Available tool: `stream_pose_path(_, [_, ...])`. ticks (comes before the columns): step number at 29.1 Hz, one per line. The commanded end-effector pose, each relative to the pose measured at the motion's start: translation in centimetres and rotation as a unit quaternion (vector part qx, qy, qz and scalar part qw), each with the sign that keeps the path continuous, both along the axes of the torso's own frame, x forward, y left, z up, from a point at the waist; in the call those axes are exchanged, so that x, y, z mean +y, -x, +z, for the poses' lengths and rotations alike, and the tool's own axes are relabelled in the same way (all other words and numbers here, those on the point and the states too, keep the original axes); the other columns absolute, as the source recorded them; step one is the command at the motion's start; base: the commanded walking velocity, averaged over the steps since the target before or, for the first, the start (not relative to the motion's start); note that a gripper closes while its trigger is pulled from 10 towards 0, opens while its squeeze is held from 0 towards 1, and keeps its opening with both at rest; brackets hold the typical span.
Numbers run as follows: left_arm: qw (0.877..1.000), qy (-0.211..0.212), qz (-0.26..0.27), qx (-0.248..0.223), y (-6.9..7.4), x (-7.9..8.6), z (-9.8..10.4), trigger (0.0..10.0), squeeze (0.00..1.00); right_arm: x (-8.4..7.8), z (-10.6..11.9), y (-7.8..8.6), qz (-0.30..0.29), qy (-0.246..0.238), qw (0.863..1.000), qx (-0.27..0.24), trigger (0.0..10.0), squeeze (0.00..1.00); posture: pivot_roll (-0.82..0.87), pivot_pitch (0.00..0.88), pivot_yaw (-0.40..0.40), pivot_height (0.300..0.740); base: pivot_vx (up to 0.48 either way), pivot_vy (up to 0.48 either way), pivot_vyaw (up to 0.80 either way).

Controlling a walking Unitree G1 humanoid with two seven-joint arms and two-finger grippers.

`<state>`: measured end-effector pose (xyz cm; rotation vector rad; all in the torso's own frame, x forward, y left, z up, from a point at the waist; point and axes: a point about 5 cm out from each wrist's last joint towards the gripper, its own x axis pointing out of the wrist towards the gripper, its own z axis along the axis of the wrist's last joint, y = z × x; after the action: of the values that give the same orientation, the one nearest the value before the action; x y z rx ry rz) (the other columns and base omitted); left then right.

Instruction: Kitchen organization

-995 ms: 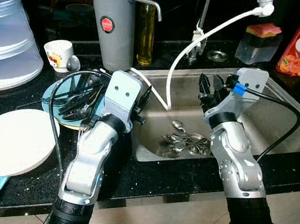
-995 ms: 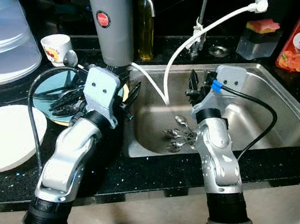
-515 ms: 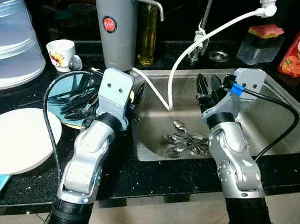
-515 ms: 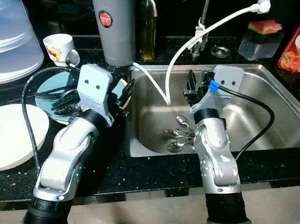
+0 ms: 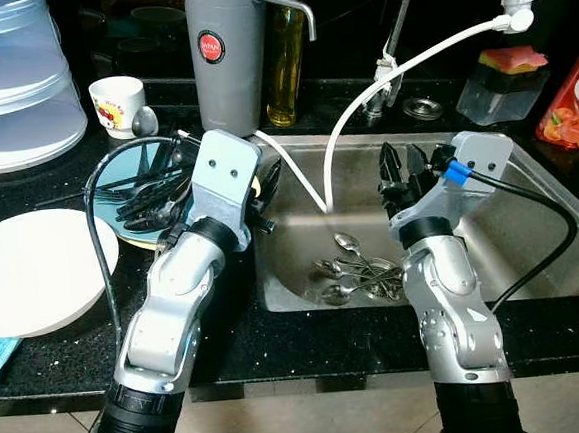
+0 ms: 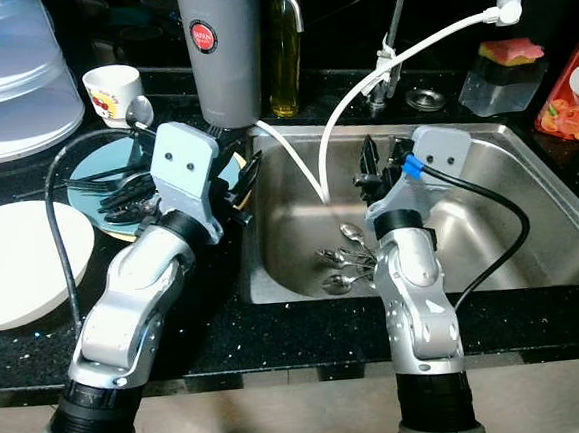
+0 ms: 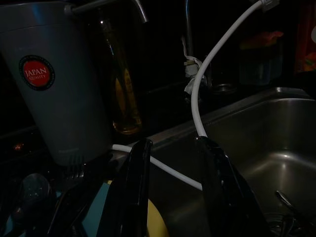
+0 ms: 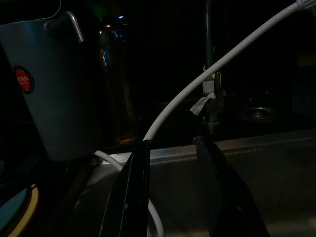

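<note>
Spoons point(image 5: 354, 272) lie in sink point(image 5: 533, 247) below right gripper point(image 5: 398, 168).

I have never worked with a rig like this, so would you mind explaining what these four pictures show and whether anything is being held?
Two head-camera pictures look down at a humanoid robot's silver arms at a kitchen counter. The left gripper hovers by a blue plate piled with dark cutlery; the right gripper hangs over the steel sink, where spoons lie. The two dark pictures come from wrist cameras looking along each gripper's black fingers. Both grippers are open and hold nothing. Nearby stand a white plate, a cup, and a grey water dispenser.
</note>
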<state>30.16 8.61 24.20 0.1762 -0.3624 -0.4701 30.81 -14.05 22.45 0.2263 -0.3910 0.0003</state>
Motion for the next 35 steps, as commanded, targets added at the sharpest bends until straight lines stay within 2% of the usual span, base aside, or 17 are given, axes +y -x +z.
stream_pose_path(1, [1.000, -0.001, -0.004, 0.013, -0.1, -0.4, -0.4, 10.0, 0.00, -0.2, -0.4, 0.0, -0.006, 0.000, 1.000, 0.009, 10.0, 0.00, 0.19, 0.017, -0.087, 0.740, 0.000, 0.000, 0.00])
stream_pose_path(11, [1.000, -0.001, -0.002, 0.012, -0.2, -0.4, -0.5, 10.0, 0.00, -0.3, -0.5, 0.0, -0.005, 0.002, 1.000, 0.011, 10.0, 0.00, 0.19, 0.014, -0.091, 0.740, 0.000, 0.000, 0.00])
stream_pose_path(16, [0.999, -0.023, -0.008, -0.040, 0.2, -0.9, 0.5, 10.0, 0.00, -0.1, -0.8, -0.1, -0.002, 0.005, 1.000, 0.018, 10.0, 0.00, 0.20, 0.011, -0.100, 0.740, 0.000, 0.000, 0.00])
stream_pose_path(17, [0.997, -0.021, -0.010, -0.074, 0.5, -1.5, 1.6, 10.0, 0.00, -0.3, -1.8, -0.2, -0.009, 0.018, 0.999, 0.038, 10.0, 0.00, 0.20, 0.006, -0.100, 0.740, 0.000, 0.000, 0.00])
stream_pose_path(18, [0.997, -0.021, -0.010, -0.074, 0.5, -1.5, 1.6, 10.0, 0.00, -0.3, -1.8, -0.2, -0.009, 0.018, 0.999, 0.038, 10.0, 0.00, 0.20, 0.006, -0.100, 0.740, 0.000, 0.000, 0.00])
stream_pose_path(19, [0.996, -0.011, -0.014, -0.092, 0.7, -1.9, 2.6, 10.0, 0.00, -0.8, -3.2, -0.4, -0.028, 0.035, 0.996, 0.074, 10.0, 0.00, 0.20, 0.005, -0.099, 0.740, 0.000, 0.000, 0.00])
stream_pose_path(21, [0.995, -0.002, -0.022, -0.095, 0.8, -2.2, 3.0, 10.0, 0.00, -1.4, -4.1, -0.5, -0.041, 0.038, 0.994, 0.098, 10.0, 0.00, 0.19, 0.000, -0.099, 0.740, 0.000, 0.000, 0.00])
stream_pose_path(23, [0.996, 0.009, -0.027, -0.087, 0.8, -2.4, 3.1, 10.0, 0.00, -1.7, -5.2, -0.7, -0.050, 0.051, 0.988, 0.135, 10.0, 0.00, 0.19, 0.000, -0.096, 0.740, 0.000, 0.000, 0.00])
stream_pose_path(24, [0.996, 0.009, -0.027, -0.087, 0.8, -2.4, 3.1, 10.0, 0.00, -1.7, -5.2, -0.7, -0.050, 0.051, 0.988, 0.135, 10.0, 0.00, 0.19, 0.000, -0.096, 0.740, 0.000, 0.000, 0.00])
stream_pose_path(25, [0.998, 0.011, -0.026, -0.062, 0.7, -2.6, 2.4, 10.0, 0.00, -1.8, -5.6, -0.7, -0.049, 0.057, 0.986, 0.149, 10.0, 0.00, 0.19, 0.000, -0.093, 0.740, 0.000, 0.000, 0.00])
stream_pose_path(27, [0.999, 0.003, -0.023, -0.047, 0.5, -2.6, 1.7, 10.0, 0.00, -1.8, -5.4, -0.7, -0.046, 0.054, 0.987, 0.147, 10.0, 0.00, 0.19, 0.000, -0.094, 0.740, 0.000, 0.000, 0.00])
stream_pose_path(30, [0.997, -0.078, 0.016, -0.010, -0.2, -2.3, -0.1, 10.0, 0.00, -1.7, -4.5, -0.8, -0.042, 0.040, 0.991, 0.123, 10.0, 0.00, 0.19, 0.000, -0.094, 0.740, 0.000, 0.000, 0.00])
stream_pose_path(31, [0.994, -0.099, 0.050, 0.014, -0.8, -1.7, -0.5, 10.0, 0.00, -1.6, -4.0, -0.9, -0.038, 0.035, 0.993, 0.109, 10.0, 0.00, 0.20, 0.000, -0.099, 0.740, 0.000, 0.000, 0.00])
stream_pose_path(33, [0.987, -0.109, 0.104, 0.048, -1.7, -0.6, -0.4, 10.0, 0.00, -1.5, -3.7, -1.0, -0.035, 0.033, 0.994, 0.103, 10.0, 0.00, 0.20, 0.000, -0.100, 0.740, 0.000, 0.000, 0.00])
stream_pose_path(35, [0.987, -0.107, 0.107, 0.051, -1.7, -0.5, -0.4, 10.0, 0.00, -1.5, -3.7, -1.0, -0.035, 0.033, 0.994, 0.103, 10.0, 0.00, 0.20, 0.000, -0.100, 0.740, 0.000, 0.000, 0.00])
